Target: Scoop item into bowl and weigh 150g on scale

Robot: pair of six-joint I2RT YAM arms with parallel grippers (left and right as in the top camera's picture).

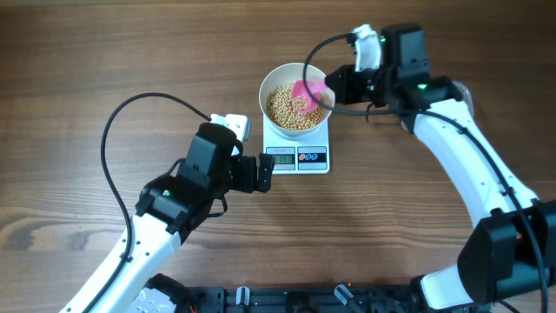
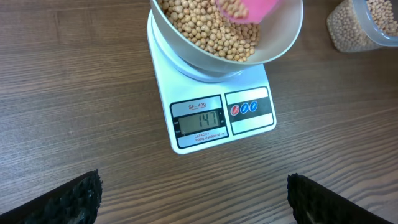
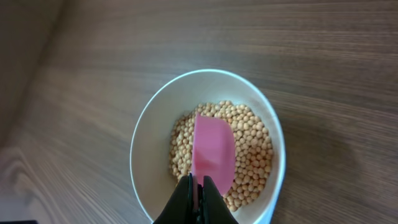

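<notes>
Right tool pinching pink scoop, scoop over beans in white bowl on scale, left tool spread beside scale

— What colours is the scale showing?
— It's showing white all over, with a grey display and red and blue buttons beside it.
— And on top of the scale?
— A white bowl is holding tan-yellow beans, with a pink scoop lying over them. Under the scale, a brown wood-grain table is showing.
</notes>
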